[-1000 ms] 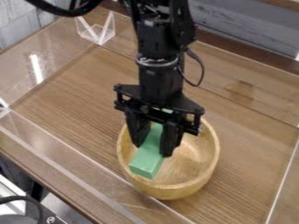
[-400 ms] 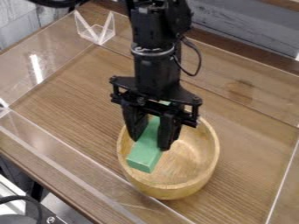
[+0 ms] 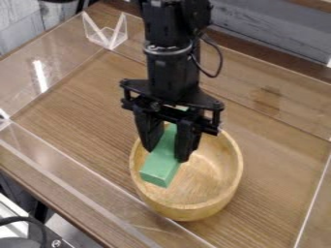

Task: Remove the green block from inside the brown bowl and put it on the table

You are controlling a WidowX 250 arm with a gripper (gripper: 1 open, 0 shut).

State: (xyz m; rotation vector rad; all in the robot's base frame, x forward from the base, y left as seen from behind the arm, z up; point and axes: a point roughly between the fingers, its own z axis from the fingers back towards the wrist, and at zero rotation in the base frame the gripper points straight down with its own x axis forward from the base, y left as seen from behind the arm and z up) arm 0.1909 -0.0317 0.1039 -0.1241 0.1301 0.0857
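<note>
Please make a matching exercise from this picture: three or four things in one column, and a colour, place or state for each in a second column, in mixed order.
1. green block
2. brown bowl
3. gripper
4. table

A. wood-grain, with clear walls around it
B. black, pointing down into the bowl
C. held tilted between the fingers
D. round, light tan

Pairs: 1-C, 2-D, 3-B, 4-A
</note>
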